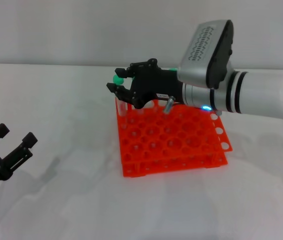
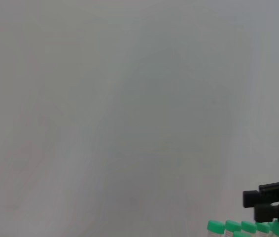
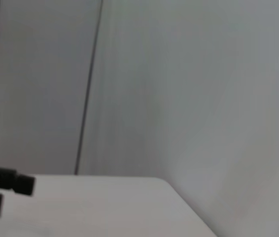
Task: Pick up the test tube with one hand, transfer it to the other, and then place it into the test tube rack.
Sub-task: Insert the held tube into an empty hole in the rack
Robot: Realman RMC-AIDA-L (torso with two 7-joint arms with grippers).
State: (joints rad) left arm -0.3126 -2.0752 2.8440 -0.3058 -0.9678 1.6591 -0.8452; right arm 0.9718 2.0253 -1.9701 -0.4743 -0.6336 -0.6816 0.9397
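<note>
Orange-red, the test tube rack [image 1: 174,142] sits mid-surface on the white surface [image 1: 71,100], slightly right of centre. The right gripper [image 1: 123,86], black with a small white label and a blue light at its wrist, reaches in from the right and hangs over the rack's far left corner. Its jaws are part open and empty: the green cap of a tube in the rack shows just above the fingers, and the clear body drops below them toward the corner holes.

The left gripper [image 1: 12,145] is parked low at the near left, well apart from the rack, jaws spread wide and holding nothing.

By the look of it the handover is still to come and the right gripper is reaching for a tube in the rack. The next move calls for lowering the open jaws around a capped tube in the rack, and only then closing the jaws and lifting clear without knocking the cap.

In the left wrist view a row of green-capped tubes [image 2: 238,228] stands at the edge, beside a black gripper.
</note>
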